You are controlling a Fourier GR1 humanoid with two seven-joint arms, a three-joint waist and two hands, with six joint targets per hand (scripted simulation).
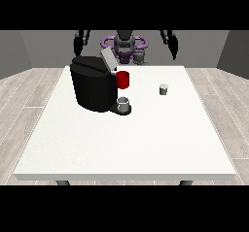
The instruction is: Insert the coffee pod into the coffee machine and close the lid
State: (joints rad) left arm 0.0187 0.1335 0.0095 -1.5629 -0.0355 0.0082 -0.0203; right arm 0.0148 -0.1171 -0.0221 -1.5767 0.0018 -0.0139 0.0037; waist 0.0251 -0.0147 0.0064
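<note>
a large white table (146, 143) fills the view, with a black coffee machine (93, 88) standing on its far half, toward the view's left. the machine is a bulky dark block; its grey lid (108, 60) is tilted up and open at the top, a red part (123, 79) sticks out of the side facing the table's middle, and a small grey cup (124, 103) sits on its low base just below that red part. the coffee pod (164, 89), a small grey cylinder with a pale top, stands upright on the table to the right of the machine, well apart from it, with bare table between the two. in front of the machine the table lies open all the way to the near edge. behind the machine the robot holds both arms up, off the table: the hand at the view's left (78, 44) hangs above and behind the machine, the hand at the view's right (173, 47) well off to the machine's right, beyond the pod. whether the fingers of either hand are open or closed cannot be told.
</note>
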